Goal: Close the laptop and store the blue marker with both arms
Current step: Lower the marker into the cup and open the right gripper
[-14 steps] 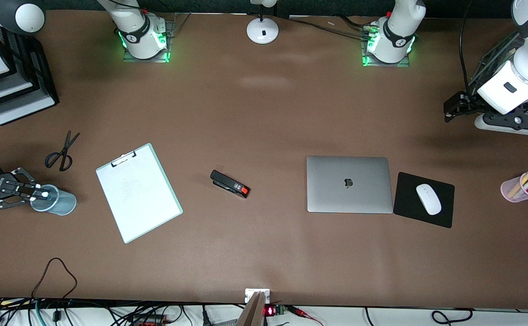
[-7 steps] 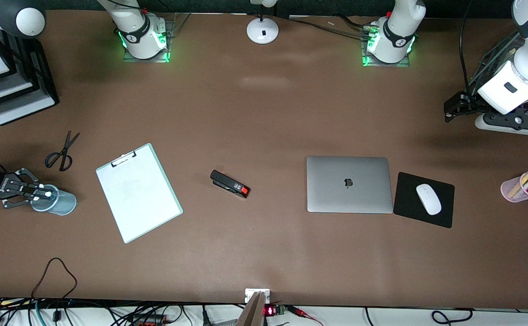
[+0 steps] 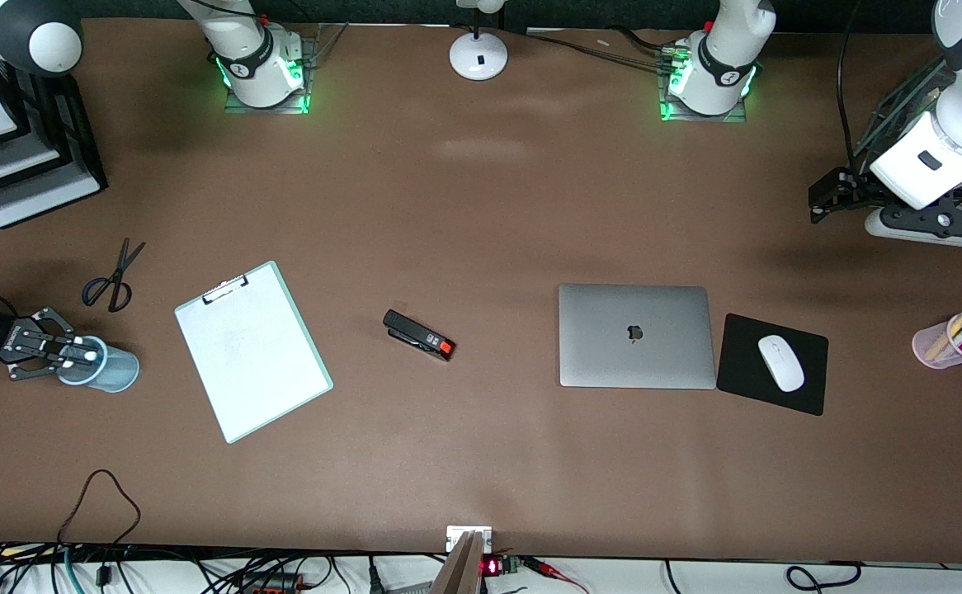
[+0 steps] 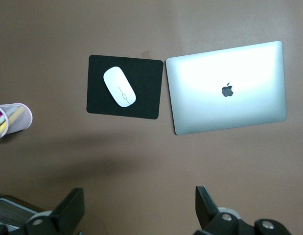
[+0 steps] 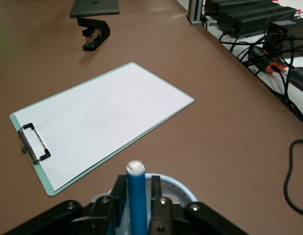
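The laptop (image 3: pixel 636 336) lies closed on the table, lid up with its dark logo showing; it also shows in the left wrist view (image 4: pixel 227 88). My right gripper (image 3: pixel 85 353) is at the right arm's end of the table. It is opening around the blue marker (image 5: pixel 138 200), which stands between the fingers with its white end just over the mouth of a light-blue mesh cup (image 3: pixel 114 373). The cup's rim (image 5: pixel 183 188) shows under the fingers. My left gripper (image 3: pixel 815 200) is open and empty. It hangs still above bare table at the left arm's end, with its fingers (image 4: pixel 73 208) wide apart.
A clipboard (image 3: pixel 252 351) and black stapler (image 3: pixel 419 334) lie between the cup and the laptop, and scissors lie near the cup. A black mouse pad (image 3: pixel 811 388) with a white mouse (image 3: pixel 780 363) lies beside the laptop. A pink cup of markers (image 3: pixel 955 340) and black trays (image 3: pixel 27 157) stand at the table's two ends.
My right gripper has shifted slightly over the light-blue cup with the marker still in it. The left arm and the laptop have not moved.
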Controlling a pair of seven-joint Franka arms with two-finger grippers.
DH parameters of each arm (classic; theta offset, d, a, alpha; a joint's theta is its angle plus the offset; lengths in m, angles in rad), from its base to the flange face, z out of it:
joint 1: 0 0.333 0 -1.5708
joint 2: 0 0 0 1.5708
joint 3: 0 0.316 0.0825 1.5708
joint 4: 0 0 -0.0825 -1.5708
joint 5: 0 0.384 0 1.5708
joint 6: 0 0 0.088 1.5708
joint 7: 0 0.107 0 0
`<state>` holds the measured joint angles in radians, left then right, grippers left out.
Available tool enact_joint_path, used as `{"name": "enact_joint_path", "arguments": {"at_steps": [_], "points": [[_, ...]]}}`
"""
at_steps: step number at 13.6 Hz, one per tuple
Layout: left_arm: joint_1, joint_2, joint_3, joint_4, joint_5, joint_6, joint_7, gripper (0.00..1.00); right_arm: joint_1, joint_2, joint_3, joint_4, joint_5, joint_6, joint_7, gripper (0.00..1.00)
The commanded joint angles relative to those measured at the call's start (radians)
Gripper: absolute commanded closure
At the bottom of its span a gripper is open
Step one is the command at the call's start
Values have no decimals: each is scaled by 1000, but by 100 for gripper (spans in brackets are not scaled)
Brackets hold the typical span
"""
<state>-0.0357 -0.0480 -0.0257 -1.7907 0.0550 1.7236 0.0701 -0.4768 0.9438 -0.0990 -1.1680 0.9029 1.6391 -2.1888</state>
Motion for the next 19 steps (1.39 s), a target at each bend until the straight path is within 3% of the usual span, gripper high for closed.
{"name": "enact_joint_path", "arguments": {"at_steps": [1,4,12,15,19], "points": [[2,13,6,30,-18,-22,25,0,-19,-28,4,33,4,-21,108,0],[2,13,6,30,-18,-21,25,0,-17,-89,1,33,-36,-70,165,0],[2,13,6,30,-18,-32,27,0,35,-362,1,34,-298,-245,630,0],[2,13,6,30,-18,-32,27,0,134,-459,1,34,-399,-263,832,0],[2,13,6,30,-18,-32,27,0,300,-514,1,36,-516,-262,1047,0]]}}
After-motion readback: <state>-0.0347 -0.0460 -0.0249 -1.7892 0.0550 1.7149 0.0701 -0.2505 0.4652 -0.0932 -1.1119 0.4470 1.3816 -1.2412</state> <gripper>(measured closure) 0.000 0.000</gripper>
